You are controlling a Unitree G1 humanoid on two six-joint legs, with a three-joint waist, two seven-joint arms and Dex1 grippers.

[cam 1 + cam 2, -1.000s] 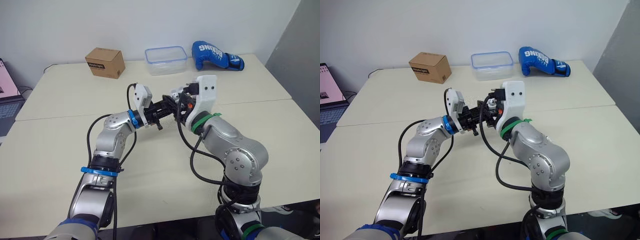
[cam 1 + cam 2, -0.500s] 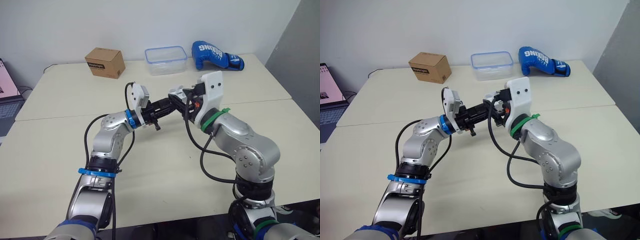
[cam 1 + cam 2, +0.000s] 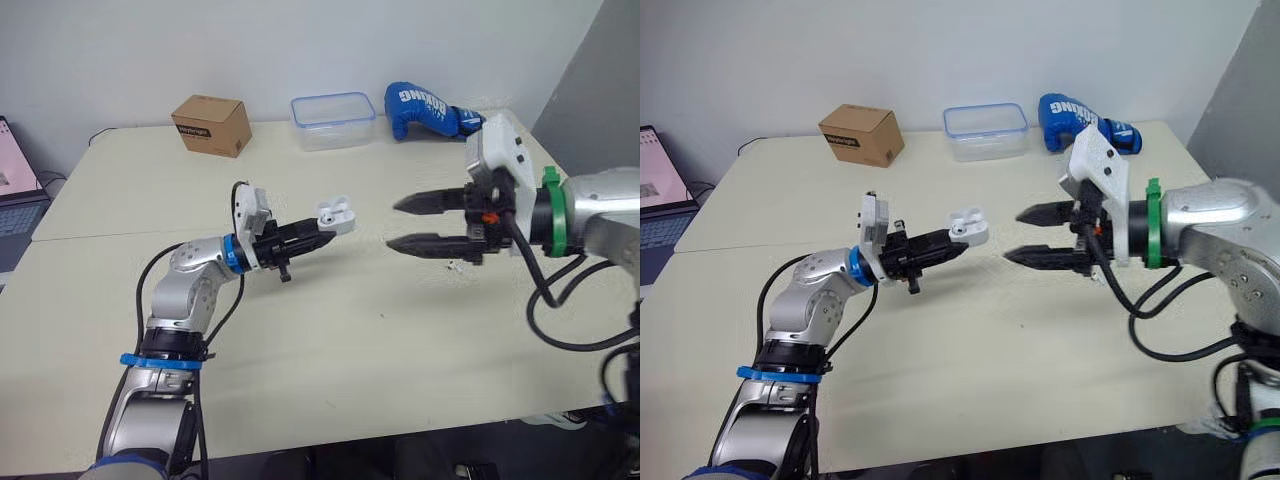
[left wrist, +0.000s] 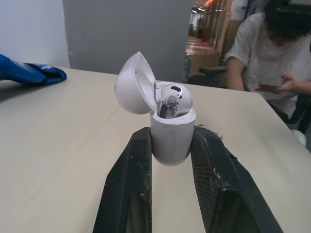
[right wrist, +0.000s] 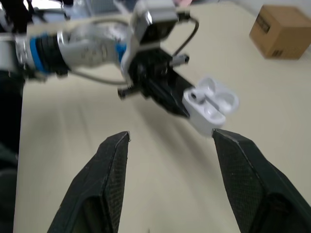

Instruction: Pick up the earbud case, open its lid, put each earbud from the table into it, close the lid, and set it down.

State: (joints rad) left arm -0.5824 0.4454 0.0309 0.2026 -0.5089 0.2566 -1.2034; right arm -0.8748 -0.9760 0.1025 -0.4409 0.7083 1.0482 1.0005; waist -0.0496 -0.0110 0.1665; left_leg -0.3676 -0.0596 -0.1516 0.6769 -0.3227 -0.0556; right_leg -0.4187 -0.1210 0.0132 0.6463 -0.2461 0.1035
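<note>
My left gripper (image 3: pixel 318 228) is shut on the white earbud case (image 3: pixel 335 214) and holds it above the middle of the table (image 3: pixel 300 330). In the left wrist view the case (image 4: pixel 171 131) stands upright between the black fingers (image 4: pixel 129 184), its lid (image 4: pixel 135 83) tipped open, with one earbud (image 4: pixel 174 97) seated inside. My right gripper (image 3: pixel 392 225) hangs open and empty a short way to the right of the case, pointing at it. From the right wrist, the case (image 5: pixel 211 104) lies beyond the spread fingertips (image 5: pixel 116 145).
A cardboard box (image 3: pixel 210 124), a clear plastic container (image 3: pixel 333 119) and a blue boxing glove (image 3: pixel 425 108) stand along the table's far edge. A laptop (image 3: pixel 15 190) is at the far left. A seated person (image 4: pixel 272 63) is beyond the table in the left wrist view.
My right gripper has pulled away to the right, off the case, and now stands open. The left arm has drawn back to the left with the case, whose lid now shows open.
</note>
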